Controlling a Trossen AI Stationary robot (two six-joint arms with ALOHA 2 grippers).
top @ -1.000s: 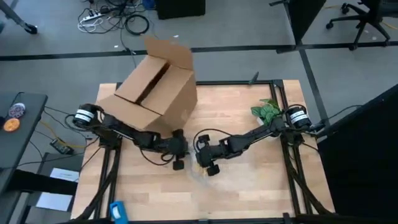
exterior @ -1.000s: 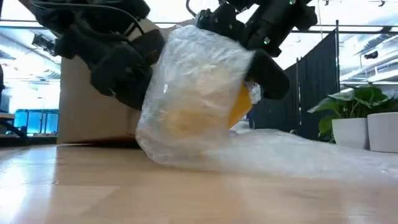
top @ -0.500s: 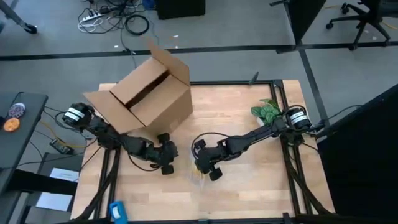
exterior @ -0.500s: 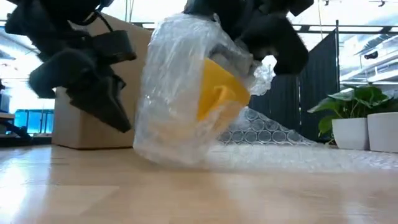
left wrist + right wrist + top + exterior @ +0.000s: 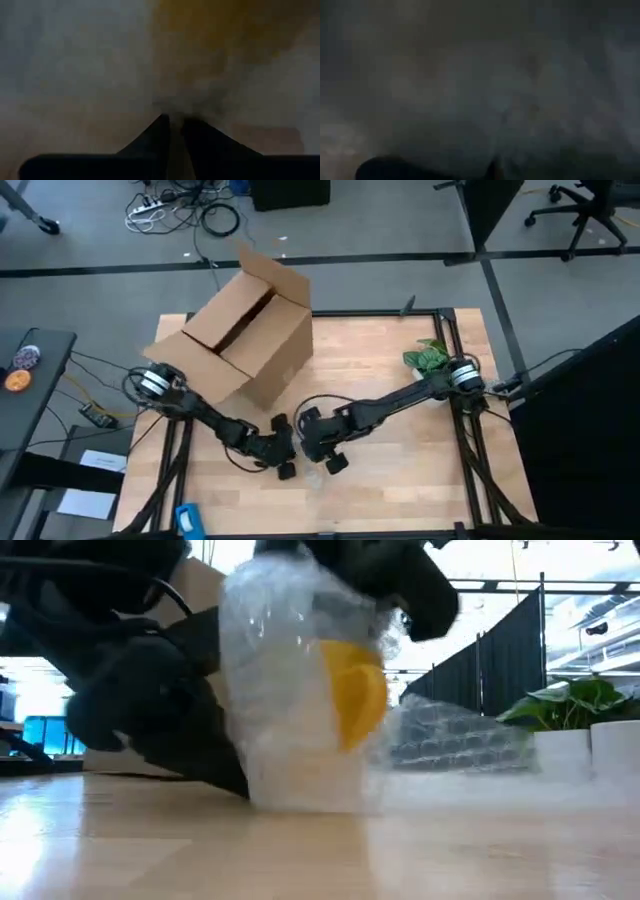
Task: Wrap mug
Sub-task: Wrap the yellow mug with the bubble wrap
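My yellow mug (image 5: 355, 700) stands near the table's (image 5: 420, 480) front, swathed in bubble wrap (image 5: 290, 690). Left gripper (image 5: 283, 457) pinched narrow on wrap; right gripper (image 5: 318, 450) unclear. Both arms have come forward; box (image 5: 245, 330) shifted.

The mug (image 5: 355, 700) sits inside the plastic sheet (image 5: 290, 690) on the table (image 5: 320, 850) (cardboard box (image 5: 245, 330) behind).

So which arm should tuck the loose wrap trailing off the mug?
Probably right: the loose bubble wrap trails toward the right arm's side of the mug, and the right gripper sits above it; the left gripper braces the opposite side.
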